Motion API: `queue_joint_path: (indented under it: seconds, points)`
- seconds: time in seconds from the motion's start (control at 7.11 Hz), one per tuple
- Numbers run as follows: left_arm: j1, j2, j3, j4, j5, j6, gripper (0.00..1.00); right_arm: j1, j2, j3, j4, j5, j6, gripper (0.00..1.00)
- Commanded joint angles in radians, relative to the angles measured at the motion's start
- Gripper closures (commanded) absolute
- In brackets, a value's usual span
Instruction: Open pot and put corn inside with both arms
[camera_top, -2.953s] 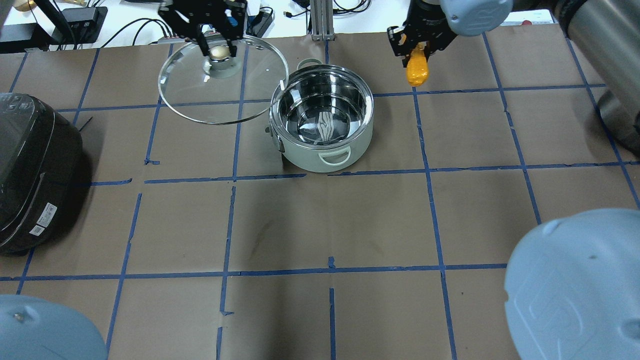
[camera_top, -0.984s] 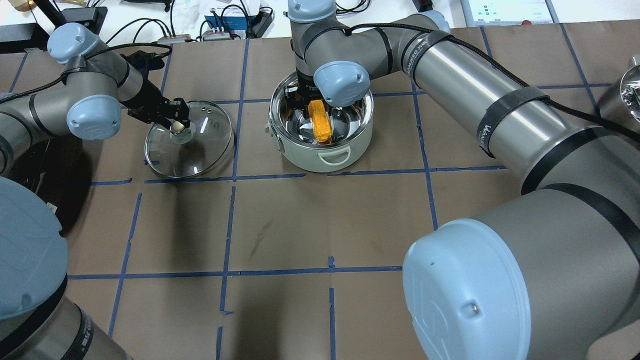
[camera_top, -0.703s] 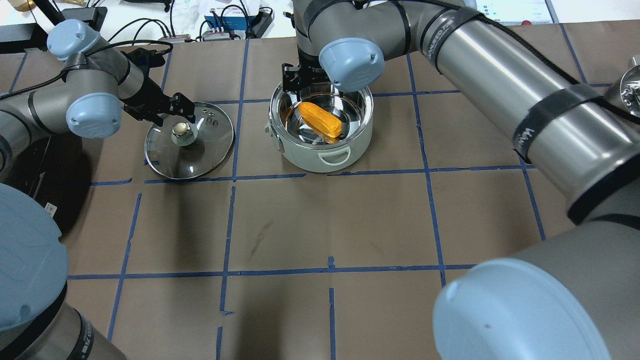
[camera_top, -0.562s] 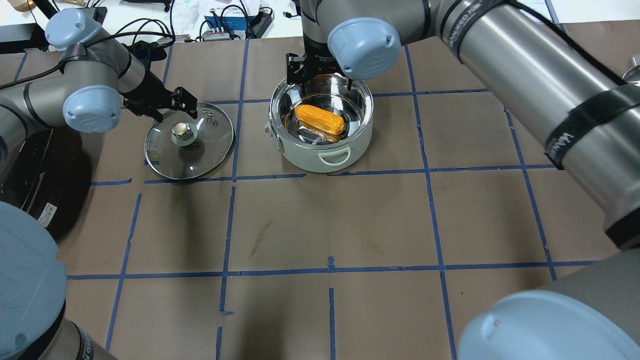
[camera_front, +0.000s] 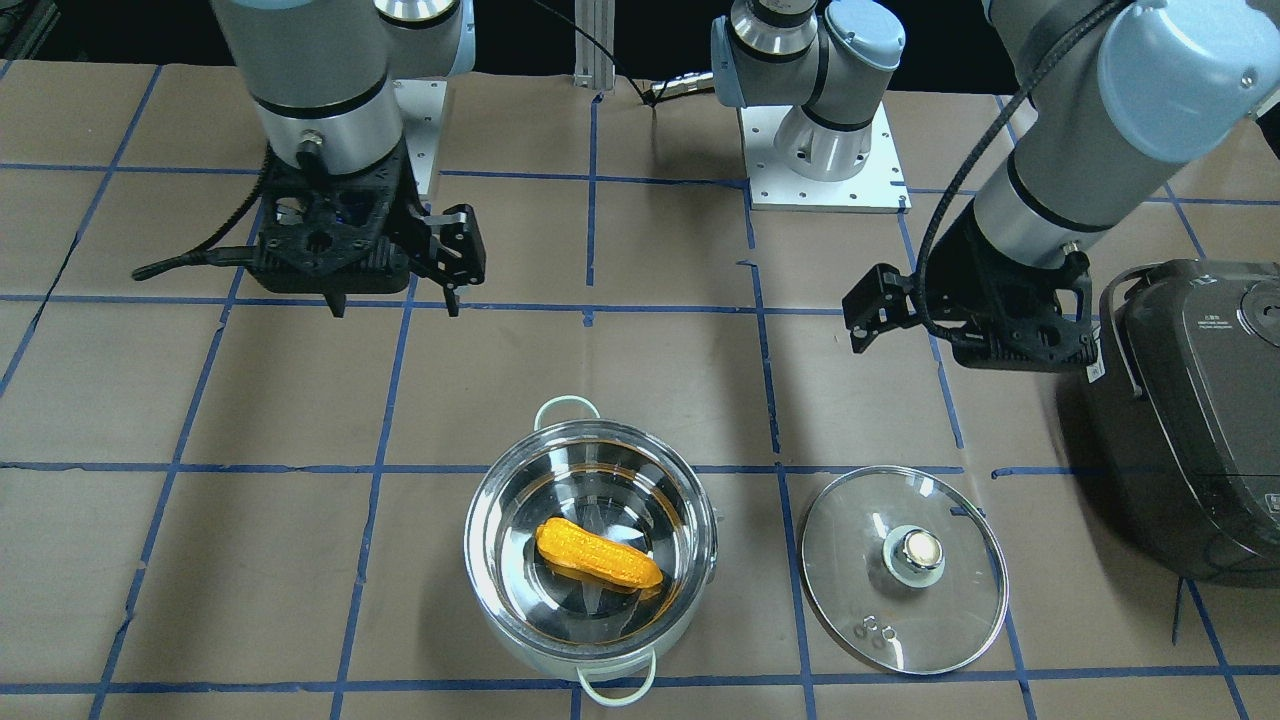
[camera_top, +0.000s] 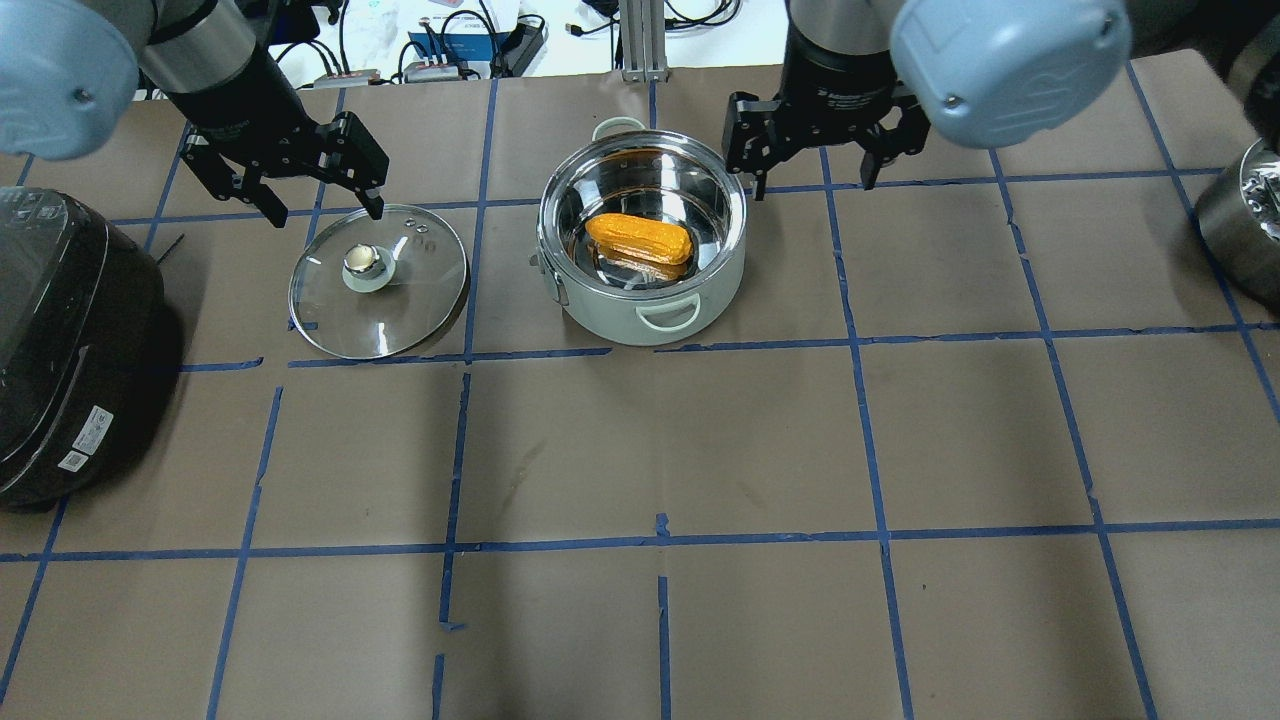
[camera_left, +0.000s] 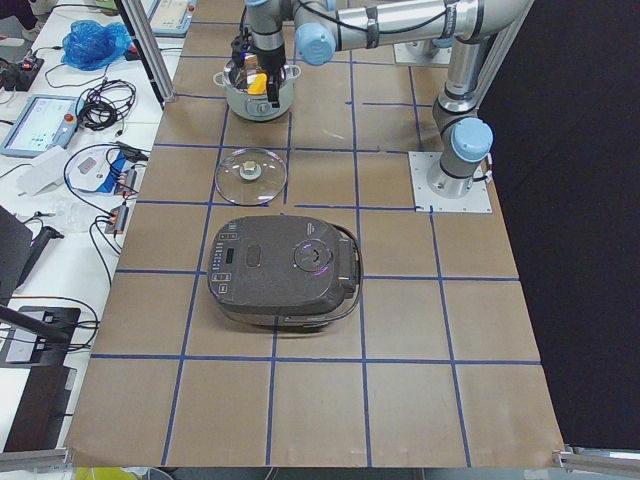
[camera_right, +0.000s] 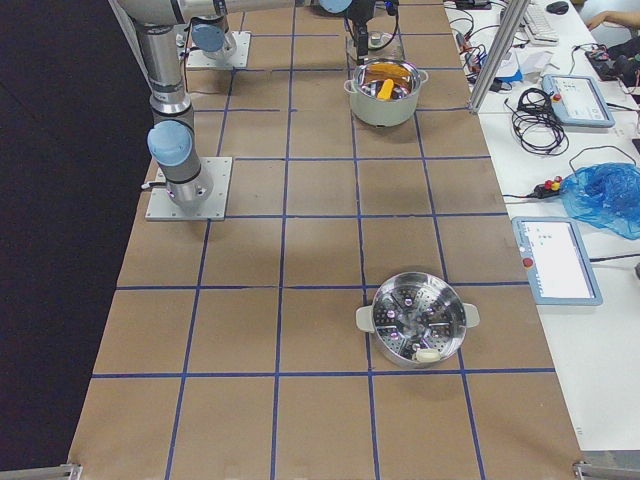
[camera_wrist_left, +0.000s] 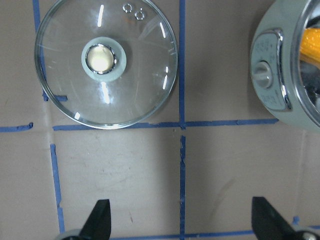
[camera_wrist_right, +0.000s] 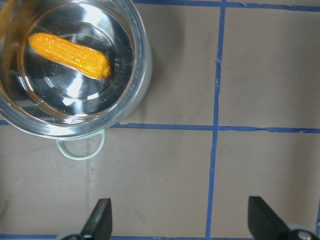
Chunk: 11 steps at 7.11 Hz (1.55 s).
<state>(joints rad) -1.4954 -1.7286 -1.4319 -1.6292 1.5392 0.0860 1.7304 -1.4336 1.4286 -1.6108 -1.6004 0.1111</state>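
Overhead exterior, left end effector (camera_top: 325, 215), right end effector (camera_top: 814, 188), spread wide, empty

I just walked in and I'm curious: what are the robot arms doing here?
The round shiny steel pot stands open, with the small yellow-orange toy corn cob lying inside. Its clear glass lid lies flat on the table beside it. The left gripper hovers open near the lid, the right gripper open near the pot; both hold nothing. The job of putting corn in the pot looks done.
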Motion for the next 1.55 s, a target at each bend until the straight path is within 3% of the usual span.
queue_joint_path:
  seconds: [0.0,1.41]
  points:
    - [-0.067,0.021,0.03,-0.078,0.051,-0.046,0.0,-0.046,-0.05,0.019,0.061,-0.004,-0.077,0.04]
    - [-0.083,0.038,-0.001,0.003,0.044,-0.04,0.0,-0.068,-0.056,0.012,0.046,0.002,-0.137,0.0]
